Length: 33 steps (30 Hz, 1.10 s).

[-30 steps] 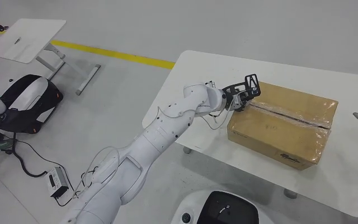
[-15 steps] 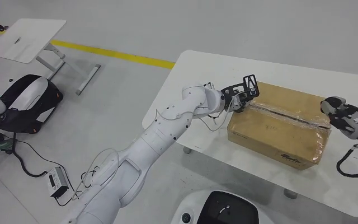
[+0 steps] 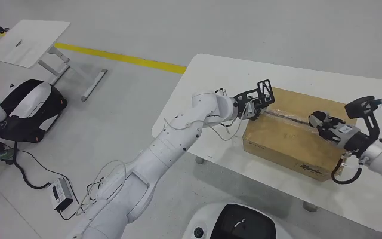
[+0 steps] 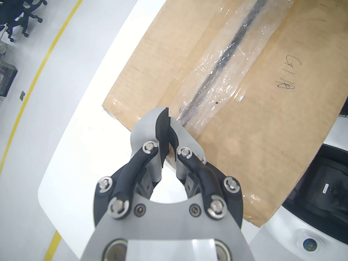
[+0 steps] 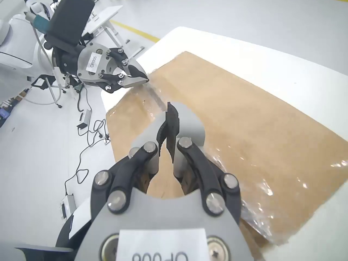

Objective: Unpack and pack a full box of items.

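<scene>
left wrist view: handwriting [image 4: 288, 75] on box [image 4: 165, 63]

The box [image 3: 301, 134] is brown cardboard, matt and slightly rough, with a frayed edge at the corner near the left hand [image 4: 166, 122]. The tape [image 4: 225, 52] over its top seam is clear plastic film, glossy, wrinkled, catching bright glints. The worktop [image 3: 239, 71] is white, smooth, low sheen. Left hand: dull grey metal fingers, black ridged pads, black smooth links, shiny steel screws. The right hand [image 5: 170, 115] has the same finishes. The floor [image 3: 119, 36] is pale grey, smooth, faintly reflective.
</scene>
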Available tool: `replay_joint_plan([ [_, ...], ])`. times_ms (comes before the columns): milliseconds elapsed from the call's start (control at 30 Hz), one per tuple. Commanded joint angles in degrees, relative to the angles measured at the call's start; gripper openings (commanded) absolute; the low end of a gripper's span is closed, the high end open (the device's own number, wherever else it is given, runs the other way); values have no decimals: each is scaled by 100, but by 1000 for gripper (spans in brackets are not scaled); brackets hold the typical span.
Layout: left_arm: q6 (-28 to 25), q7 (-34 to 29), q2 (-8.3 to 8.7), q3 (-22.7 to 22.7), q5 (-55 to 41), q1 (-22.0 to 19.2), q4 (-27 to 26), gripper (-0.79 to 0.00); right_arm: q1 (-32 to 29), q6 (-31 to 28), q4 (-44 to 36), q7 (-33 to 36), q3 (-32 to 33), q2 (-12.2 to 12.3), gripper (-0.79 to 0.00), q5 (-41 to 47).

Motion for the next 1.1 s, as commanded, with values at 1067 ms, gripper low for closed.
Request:
replay_joint_plan([
  [1067, -73, 7, 4, -36, 29, 35, -23, -785, -141, 538, 71, 224, 222, 96, -785, -546],
])
